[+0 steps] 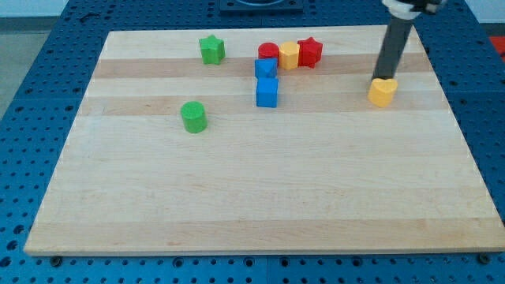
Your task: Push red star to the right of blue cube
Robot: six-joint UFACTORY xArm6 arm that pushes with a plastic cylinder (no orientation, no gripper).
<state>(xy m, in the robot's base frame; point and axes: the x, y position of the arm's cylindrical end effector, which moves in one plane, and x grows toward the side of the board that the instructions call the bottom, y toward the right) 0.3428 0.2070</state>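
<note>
The red star sits near the view's top, touching a yellow block on its left. A red cylinder is left of that yellow block. The blue cube stands below them, with another blue block just above it. My tip is at the view's right, touching the top edge of a yellow block, well right of the red star and the blue cube.
A green star lies at the upper left and a green cylinder at the left middle. The wooden board lies on a blue perforated table.
</note>
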